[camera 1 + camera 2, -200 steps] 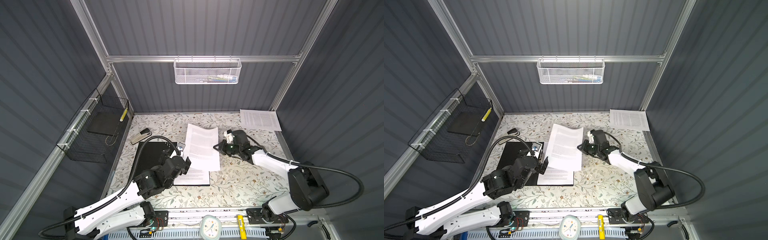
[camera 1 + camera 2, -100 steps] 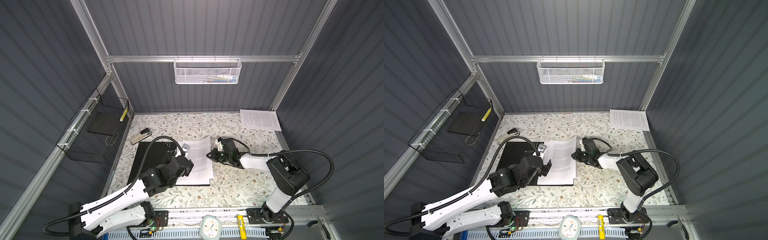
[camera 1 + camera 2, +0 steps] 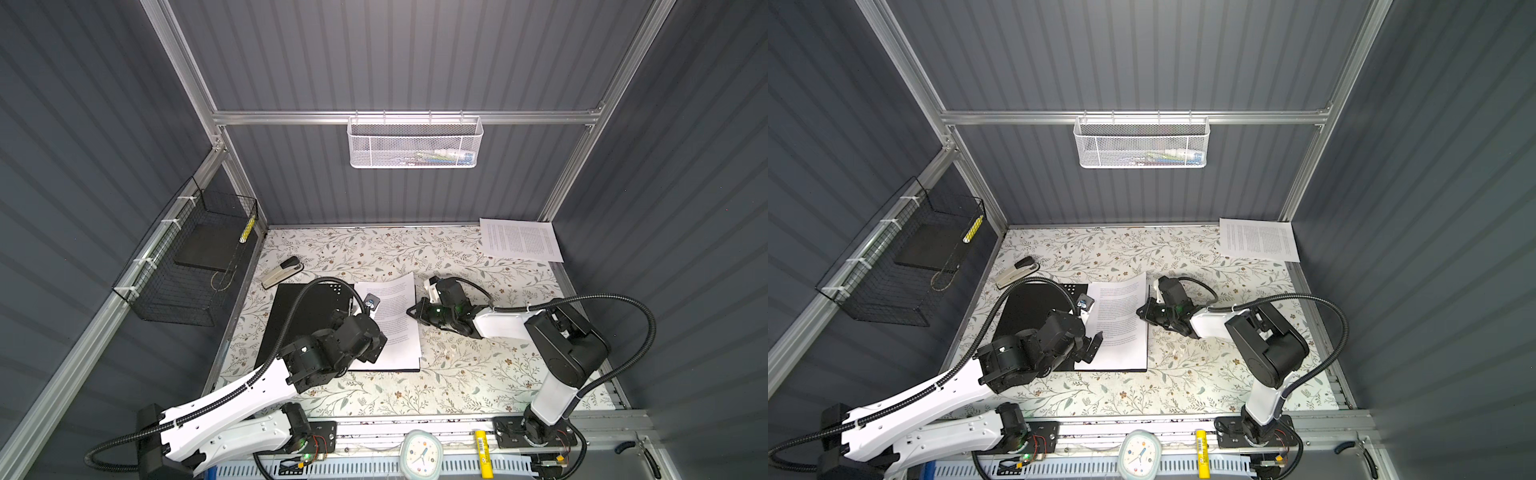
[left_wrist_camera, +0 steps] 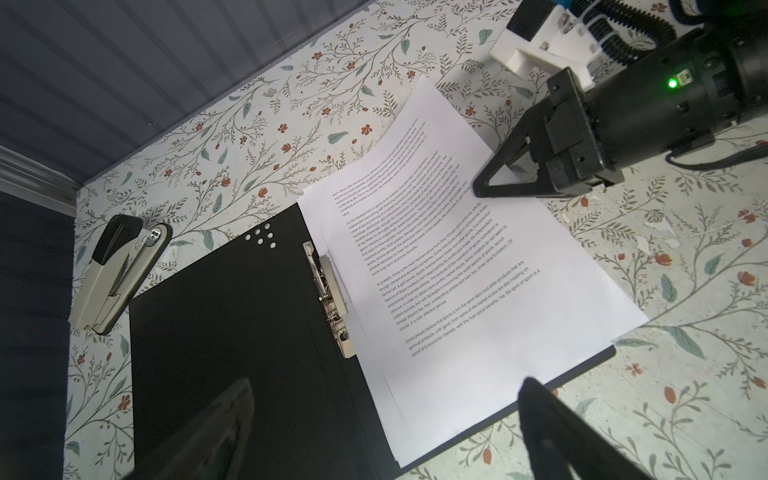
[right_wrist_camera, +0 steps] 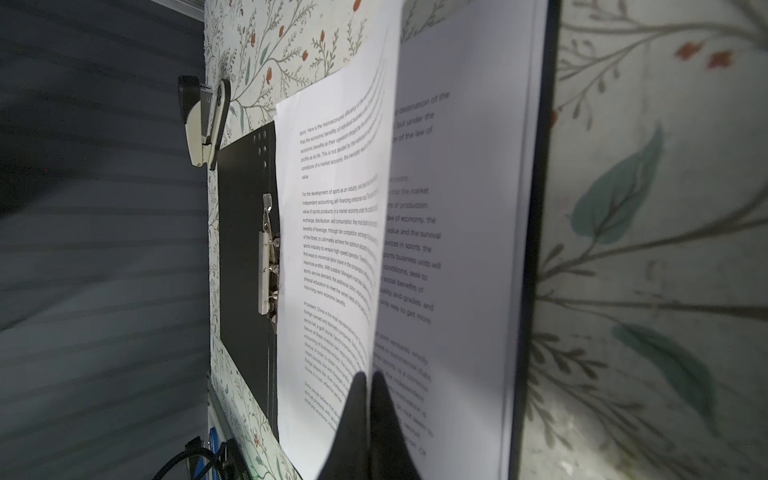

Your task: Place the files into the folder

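The folder (image 3: 299, 316) (image 3: 1025, 307) lies open on the table, black inside up, with its metal clip (image 4: 332, 299) (image 5: 266, 270) along the spine. A stack of files (image 3: 395, 328) (image 3: 1119, 332) (image 4: 457, 291) covers its right half. My right gripper (image 3: 411, 311) (image 3: 1140, 311) (image 4: 478, 191) (image 5: 370, 376) is shut on the right edge of the top sheet (image 5: 328, 249), which curls up off the sheet below (image 5: 457, 249). My left gripper (image 3: 376, 345) (image 4: 386, 382) hovers open over the folder's near end, holding nothing. Another printed sheet (image 3: 519, 245) (image 3: 1258, 241) lies in the back right corner.
A stapler (image 3: 282, 272) (image 3: 1016, 271) (image 4: 116, 270) lies just behind the folder's far left corner. A white mesh basket (image 3: 415, 143) hangs on the back wall and a black wire basket (image 3: 195, 266) on the left wall. A clock (image 3: 422, 453) sits on the front rail.
My right gripper has drawn the sheet left and down, from raised and tilted behind the folder to lying over the stack. The left gripper has shifted slightly and stayed open.
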`<action>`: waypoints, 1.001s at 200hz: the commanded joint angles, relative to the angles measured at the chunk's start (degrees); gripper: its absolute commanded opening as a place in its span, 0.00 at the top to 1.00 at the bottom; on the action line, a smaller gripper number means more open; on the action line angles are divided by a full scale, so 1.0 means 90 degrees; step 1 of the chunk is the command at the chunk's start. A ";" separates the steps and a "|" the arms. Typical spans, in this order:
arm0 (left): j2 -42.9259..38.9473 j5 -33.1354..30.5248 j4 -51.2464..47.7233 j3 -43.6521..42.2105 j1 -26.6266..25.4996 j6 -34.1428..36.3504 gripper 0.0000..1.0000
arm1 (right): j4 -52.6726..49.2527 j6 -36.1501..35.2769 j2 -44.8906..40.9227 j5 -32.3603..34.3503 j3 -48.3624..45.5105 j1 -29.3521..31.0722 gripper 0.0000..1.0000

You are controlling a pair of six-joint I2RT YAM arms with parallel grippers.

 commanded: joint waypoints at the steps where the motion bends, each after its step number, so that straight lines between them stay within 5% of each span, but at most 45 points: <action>1: 0.0222 0.0112 -0.0056 0.0042 0.0029 0.0028 0.00 | 0.0168 0.0138 0.0181 0.0045 0.0082 0.0055 1.00; 200: 0.0363 0.0348 -0.0061 0.0073 0.0137 0.0076 0.00 | 0.0442 0.0589 0.0299 0.0301 -0.0023 0.0274 1.00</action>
